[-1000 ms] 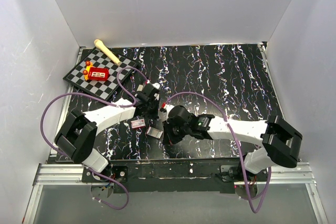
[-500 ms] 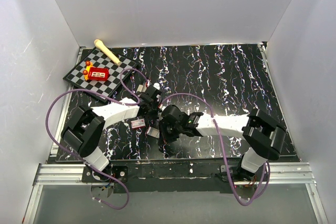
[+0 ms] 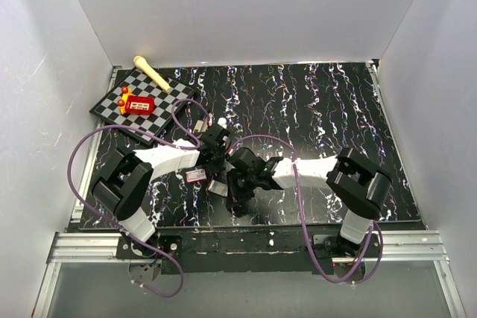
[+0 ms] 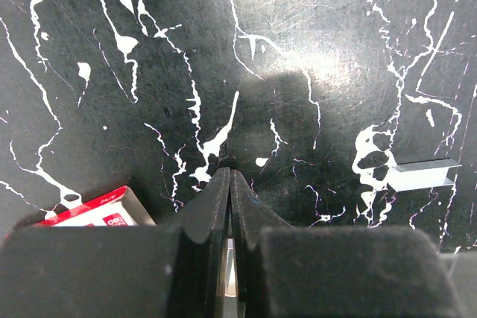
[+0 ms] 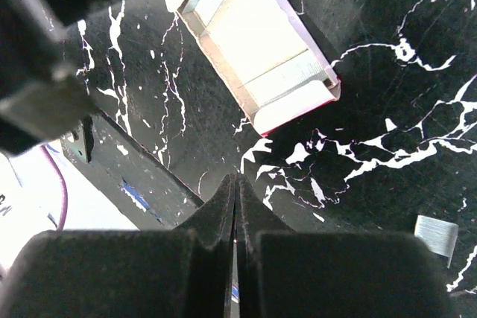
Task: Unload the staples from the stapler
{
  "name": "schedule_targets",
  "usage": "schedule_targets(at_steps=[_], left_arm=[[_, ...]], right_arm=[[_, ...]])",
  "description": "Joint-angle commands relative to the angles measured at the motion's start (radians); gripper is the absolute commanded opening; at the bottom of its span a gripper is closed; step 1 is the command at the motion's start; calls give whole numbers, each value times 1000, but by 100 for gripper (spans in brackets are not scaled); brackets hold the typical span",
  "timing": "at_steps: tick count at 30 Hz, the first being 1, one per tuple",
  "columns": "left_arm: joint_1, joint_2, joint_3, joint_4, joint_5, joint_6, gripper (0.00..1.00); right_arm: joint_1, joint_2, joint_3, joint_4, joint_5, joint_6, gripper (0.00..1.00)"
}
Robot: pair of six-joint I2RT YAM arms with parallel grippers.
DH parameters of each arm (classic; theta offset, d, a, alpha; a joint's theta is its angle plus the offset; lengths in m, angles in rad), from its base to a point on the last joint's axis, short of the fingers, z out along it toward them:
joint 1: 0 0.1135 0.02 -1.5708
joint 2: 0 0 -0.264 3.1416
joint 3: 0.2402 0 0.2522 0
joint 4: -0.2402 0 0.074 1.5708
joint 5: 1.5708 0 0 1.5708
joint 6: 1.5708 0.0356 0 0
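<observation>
Left gripper (image 4: 229, 176) is pinched fully closed with nothing between its fingers, its tips low over the black marbled table (image 4: 313, 50). Right gripper (image 5: 235, 182) is likewise closed and empty, its tips just above the tabletop.

Off to the left gripper's right lie the staples (image 4: 426, 173), a short grey strip loose on the table and apart from both tools; a small red-and-white box (image 4: 97, 214) sits close on the other side; ahead of the right gripper an open tray of spare staples (image 5: 257, 42) lies at an angle.

The stapler shows only in part, on the table just beyond the left gripper; the two wrists crowd together near the table's middle in the overhead view.

That crowding looks like the main hazard. A sideways move by either arm could knock the other, or sweep the tray and scatter its contents around the loose strip. Closed jaws can take hold of nothing until they part; the thin, flat strip would likely skid rather than lift; the purple cable (image 3: 298, 191) looping off the right arm could snag.
</observation>
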Motion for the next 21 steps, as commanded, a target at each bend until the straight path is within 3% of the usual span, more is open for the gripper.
schedule_targets(at_steps=[1,21], left_arm=[[0,-9,-39,-11,-13,-15,0],[2,-95,-150,-16,36,-67,0]], right_arm=[[-13,22,40,28,-34,31,1],[-41,30,43,-46,69,94,1]])
